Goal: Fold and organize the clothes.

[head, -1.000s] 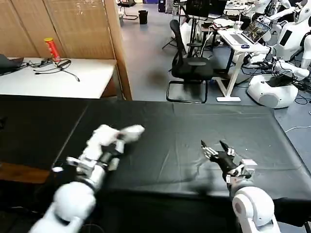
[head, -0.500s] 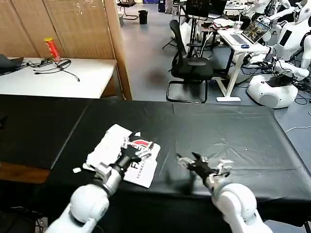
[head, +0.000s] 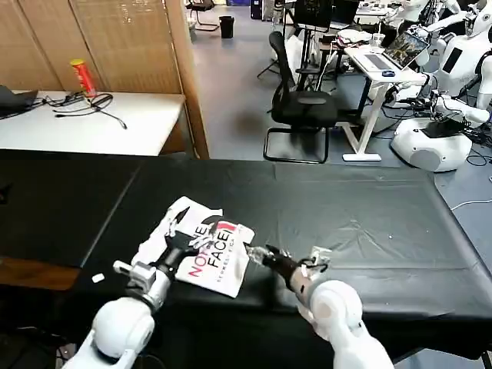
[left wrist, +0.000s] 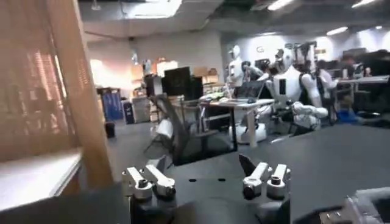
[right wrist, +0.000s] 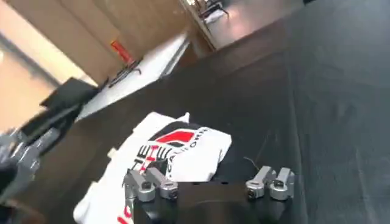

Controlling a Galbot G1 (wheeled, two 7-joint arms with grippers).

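Note:
The clothes are one white T-shirt (head: 206,257), folded into a small bundle on the black table (head: 361,223) at the front left, lettering and red logo facing up. My left gripper (head: 184,244) hovers open over the bundle's left half; between its fingers (left wrist: 145,184) the left wrist view shows just the table and the room beyond. From the right, my right gripper (head: 261,254) stands open with its tips at the shirt's right edge. In the right wrist view the T-shirt (right wrist: 177,152) lies just ahead of that gripper (right wrist: 207,182), nothing between its fingers.
Behind at the left stands a white table (head: 84,127) with a red can (head: 81,77) and cables. An office chair (head: 304,108) is behind the black table.
A second ago my left gripper held the shirt bunched above the table. The shirt now lies spread with the logo up and the left gripper has opened. My right gripper moved left to the shirt's edge.

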